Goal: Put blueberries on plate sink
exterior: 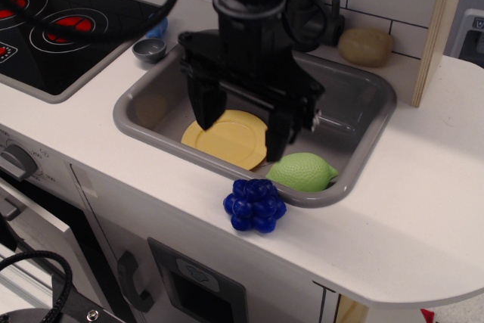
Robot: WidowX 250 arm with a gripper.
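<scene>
So my jaws point(240, 128) are spread wide, nothing between them, hanging over the middle of the frame above the plate point(227, 138). Not where I need to be yet. The blueberries point(255, 205) sit lower center on the white desk point(423, 209), just outside the front rim of the sink point(136, 104), touching nothing as far as I can tell.

The plate lies flat on the sink floor, left of center, so it's an easy target once I'm holding the berries. Only snag is the green lemon-looking thing point(302, 171) parked in the lower right corner of the basin, just beside the plate and right behind the berries.

Room-wise: the berries sit close to the desk's front edge, so a sloppy approach could nudge them off. Plenty of open desk to their right, though. I reckon the move is to come forward over the rim, drop straight down, and close around the cluster from both sides.
</scene>
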